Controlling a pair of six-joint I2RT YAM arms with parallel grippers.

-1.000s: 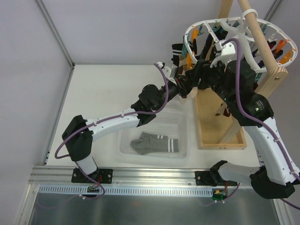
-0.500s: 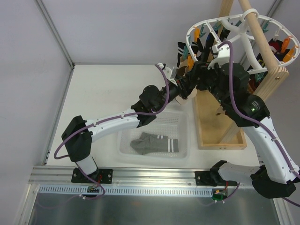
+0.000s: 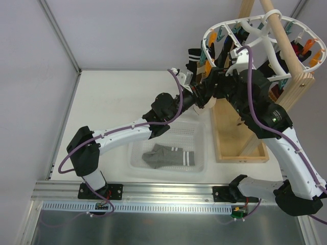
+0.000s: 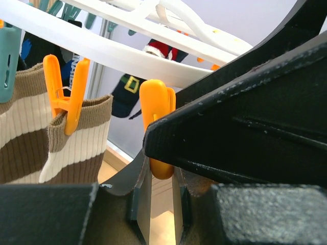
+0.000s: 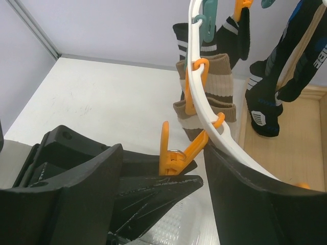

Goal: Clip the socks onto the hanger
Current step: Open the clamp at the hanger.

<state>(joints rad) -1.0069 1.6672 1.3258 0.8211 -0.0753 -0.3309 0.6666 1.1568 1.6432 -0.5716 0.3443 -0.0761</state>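
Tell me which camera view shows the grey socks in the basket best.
The top external view. There the grey socks lie fully visible in the clear basket. The left wrist view does not show them, and neither does the right wrist view.

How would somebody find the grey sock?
Look at the white table, then the clear tub near the arms' bases. The sock lies flat inside it. It is grey with two white stripes, while the other socks in view hang from the hanger, black or brown-striped.
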